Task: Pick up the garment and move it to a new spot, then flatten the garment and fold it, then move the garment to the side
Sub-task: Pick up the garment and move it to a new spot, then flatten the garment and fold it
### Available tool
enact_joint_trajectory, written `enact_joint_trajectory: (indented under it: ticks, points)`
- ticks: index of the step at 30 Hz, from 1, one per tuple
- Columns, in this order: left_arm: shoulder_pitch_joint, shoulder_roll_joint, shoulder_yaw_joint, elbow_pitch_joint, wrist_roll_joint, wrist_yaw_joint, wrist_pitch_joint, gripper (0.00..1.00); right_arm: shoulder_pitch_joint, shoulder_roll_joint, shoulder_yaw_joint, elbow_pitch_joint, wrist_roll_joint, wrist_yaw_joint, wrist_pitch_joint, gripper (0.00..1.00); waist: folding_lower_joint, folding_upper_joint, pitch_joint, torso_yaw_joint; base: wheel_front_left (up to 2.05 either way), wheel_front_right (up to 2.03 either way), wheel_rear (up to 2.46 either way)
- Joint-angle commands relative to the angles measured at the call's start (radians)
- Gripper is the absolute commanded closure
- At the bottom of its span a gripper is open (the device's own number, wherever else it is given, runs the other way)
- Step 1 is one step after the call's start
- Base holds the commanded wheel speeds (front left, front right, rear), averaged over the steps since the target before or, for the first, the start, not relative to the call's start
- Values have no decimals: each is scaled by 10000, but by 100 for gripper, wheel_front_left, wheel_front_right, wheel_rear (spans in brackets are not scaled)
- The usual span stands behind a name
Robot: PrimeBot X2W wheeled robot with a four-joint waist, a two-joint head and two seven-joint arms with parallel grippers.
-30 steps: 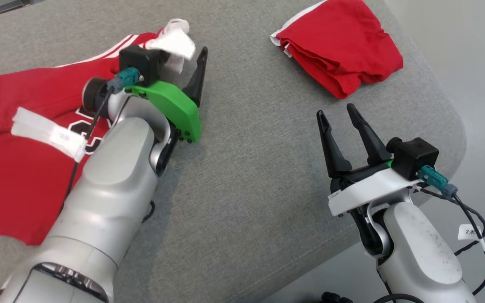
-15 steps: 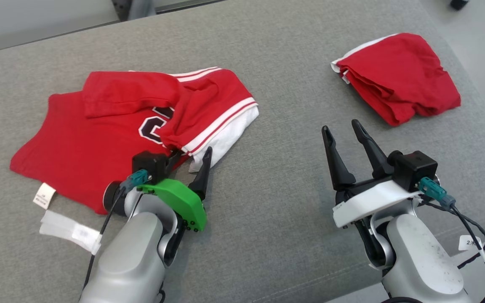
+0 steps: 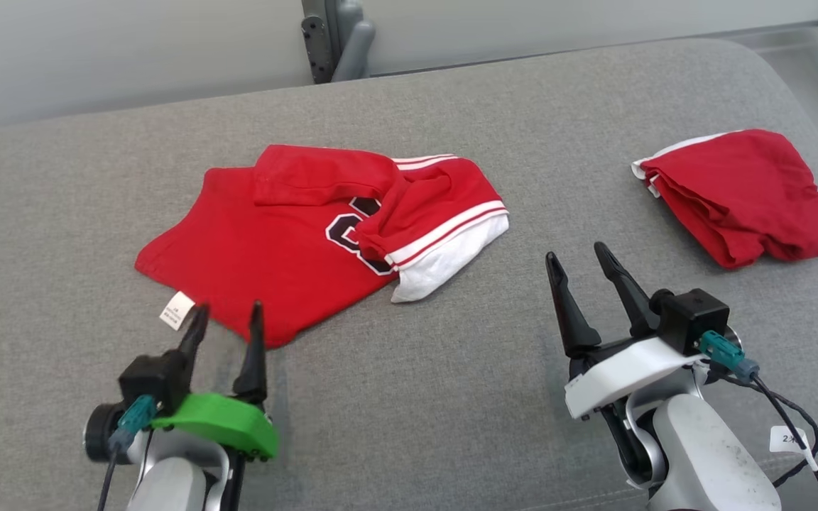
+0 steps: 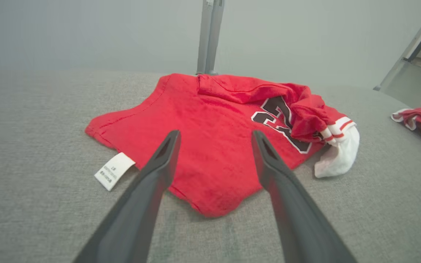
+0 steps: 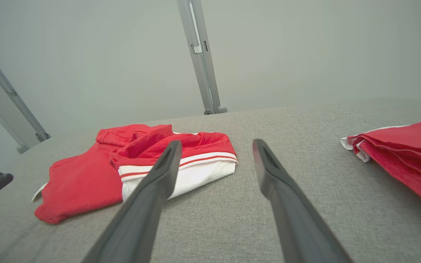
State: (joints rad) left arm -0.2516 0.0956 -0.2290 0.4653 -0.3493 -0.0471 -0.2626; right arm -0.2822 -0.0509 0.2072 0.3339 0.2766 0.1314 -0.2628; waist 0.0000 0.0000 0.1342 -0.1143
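1. Looking over the crumpled red jersey with white striped trim, I find its dark printed number half buried under a folded-over flap of red cloth, so I cannot read it. The print on its small white care label is too small to make out.
2. A second, folded red garment lies near the right edge of the grey upholstered cushion. Both wrist views cut it off at their right side.
3. The jersey lies left of the cushion's middle, well apart from the folded garment.
4. Its long axis runs roughly along the cushion's far edge. The white-trimmed end points toward the right edge, and the hem corner with the label points toward the near-left corner.
5. My left gripper has its fingers spread wide and holds nothing. Its tips sit at the jersey's near hem, just beside the label, and they do not touch the cloth.
6. My right gripper is also spread wide and empty. It is over bare cushion between the two garments, toward the near edge.
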Motion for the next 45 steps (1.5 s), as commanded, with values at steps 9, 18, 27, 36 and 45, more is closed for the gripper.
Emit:
enact_joint_trajectory:
  ticks: [9,18,27,36,45]
  points:
    - [1752,-330,1828,-1730,1222,-278,-26,0,307,-141,104,149,-97,-13,-27,0,0,0,-267,742,0,0,0]
    - [1333,-447,1649,-1930,949,-403,-27,0,-375,-493,523,452,-186,-15,-27,0,0,0,507,1732,0,0,0]
    - [974,-439,851,-2046,416,-85,-26,0,-1622,-930,1281,1622,-276,-15,-27,0,0,0,1380,2964,0,0,0]
    - [1015,-444,465,-2113,121,131,-27,0,-2667,-1364,2317,3304,-388,-15,-28,0,0,0,1725,3639,0,0,0]
    - [730,-445,128,-2265,-156,244,-27,0,-3703,-1977,1454,3663,-1009,-17,-27,100,0,0,2083,3770,0,0,0]
